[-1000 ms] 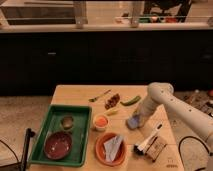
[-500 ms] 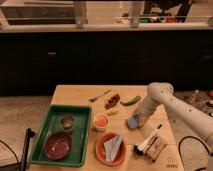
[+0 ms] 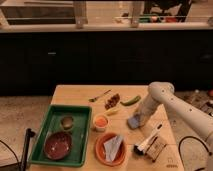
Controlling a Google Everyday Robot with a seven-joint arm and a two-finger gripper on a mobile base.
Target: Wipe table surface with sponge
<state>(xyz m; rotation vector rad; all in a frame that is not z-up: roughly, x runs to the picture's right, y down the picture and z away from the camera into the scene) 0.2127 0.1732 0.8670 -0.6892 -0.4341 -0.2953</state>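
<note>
With my hand [image 3: 139,118] pressed together on what looks like the sponge [image 3: 133,122], low on the desk [image 3: 75,94] just right of the orange cup [image 3: 101,121], I'd press flat and sweep clear of the brush [image 3: 147,142], though the arm hides how the grip sits.

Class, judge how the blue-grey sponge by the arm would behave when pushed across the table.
The sponge, at the gripper, looks like a small soft block: probably light and squashy. Lying flat on the table, it should slide rather than roll or tip.
</note>
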